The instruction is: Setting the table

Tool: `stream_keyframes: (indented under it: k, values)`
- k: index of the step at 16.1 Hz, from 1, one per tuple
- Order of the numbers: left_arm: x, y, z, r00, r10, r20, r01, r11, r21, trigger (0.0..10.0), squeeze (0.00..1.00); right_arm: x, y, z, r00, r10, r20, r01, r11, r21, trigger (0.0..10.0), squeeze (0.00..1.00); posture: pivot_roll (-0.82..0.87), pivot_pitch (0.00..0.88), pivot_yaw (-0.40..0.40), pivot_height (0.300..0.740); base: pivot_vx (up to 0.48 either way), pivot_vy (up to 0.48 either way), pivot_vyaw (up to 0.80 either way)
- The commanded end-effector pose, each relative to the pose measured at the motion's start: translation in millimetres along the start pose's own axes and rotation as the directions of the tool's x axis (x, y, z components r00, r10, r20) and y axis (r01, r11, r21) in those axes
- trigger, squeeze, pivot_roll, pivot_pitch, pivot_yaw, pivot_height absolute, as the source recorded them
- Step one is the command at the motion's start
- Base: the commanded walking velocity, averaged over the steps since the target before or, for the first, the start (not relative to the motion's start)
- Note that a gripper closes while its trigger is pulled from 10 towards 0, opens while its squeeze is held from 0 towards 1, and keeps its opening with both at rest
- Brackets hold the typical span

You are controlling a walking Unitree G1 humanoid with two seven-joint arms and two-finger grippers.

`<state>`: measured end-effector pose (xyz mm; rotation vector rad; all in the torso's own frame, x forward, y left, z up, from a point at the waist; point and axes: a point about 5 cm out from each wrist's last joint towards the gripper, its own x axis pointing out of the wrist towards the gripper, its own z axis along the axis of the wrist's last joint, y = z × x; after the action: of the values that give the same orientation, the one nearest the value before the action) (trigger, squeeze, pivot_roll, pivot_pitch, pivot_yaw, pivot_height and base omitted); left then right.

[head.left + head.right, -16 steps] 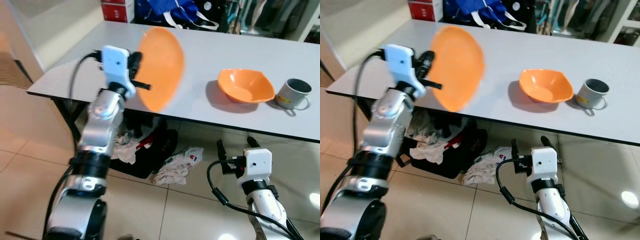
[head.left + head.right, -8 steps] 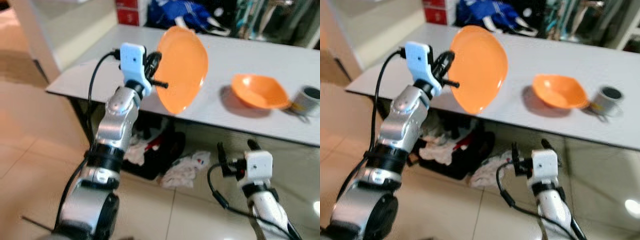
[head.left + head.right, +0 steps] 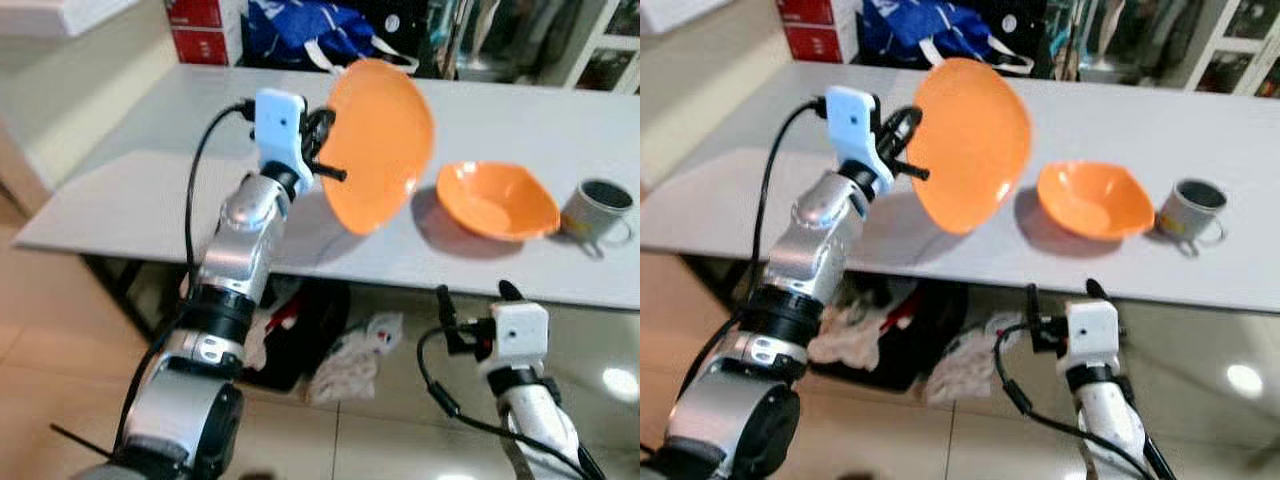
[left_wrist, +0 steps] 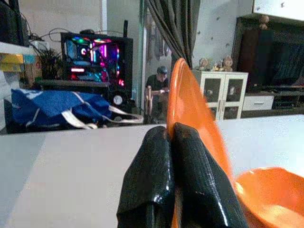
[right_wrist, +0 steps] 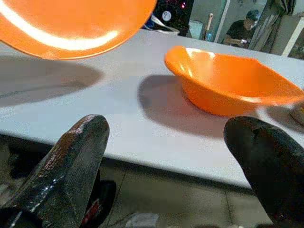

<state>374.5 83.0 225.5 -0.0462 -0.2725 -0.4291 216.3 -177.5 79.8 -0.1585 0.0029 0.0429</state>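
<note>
1. The left gripper [image 3: 322, 165] pinches the rim of the orange plate [image 3: 380, 140], which now sits higher, in the upper middle of the frame, over the grey table [image 3: 150, 190].
2. The plate is tipped on its edge, so it must be laid flat next.
3. The orange bowl [image 3: 497, 198] and metal cup [image 3: 594, 209] sit at the right.
4. The right gripper [image 3: 470, 297] waits low, fingers wide apart.

Grey table [image 3: 150, 190] carries an orange bowl [image 3: 497, 198] toward its right side, a metal mug [image 3: 594, 208] just beside that, and a blue bag [image 3: 300, 22] at the far edge.
</note>
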Motion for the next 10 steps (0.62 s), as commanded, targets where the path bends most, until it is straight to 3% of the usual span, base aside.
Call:
stream_keyframes:
  k: [1,10]
  values:
    - [2.2,5.4,13.3,0.998,0.018,0.056,-0.018,1.0,0.014,0.0,0.0,-0.2,1.5,0.5,1.0,0.0,-0.001,0.0,1.0,0.009,10.0,0.0,-0.1,0.0,0.004,0.74,0.458,0.0,-0.74]
    - [2.2,5.4,13.3,0.998,0.018,0.056,-0.018,1.0,0.014,0.0,0.0,-0.2,1.5,0.5,1.0,0.0,-0.001,0.0,1.0,0.009,10.0,0.0,-0.1,0.0,0.004,0.74,0.458,0.0,-0.74]
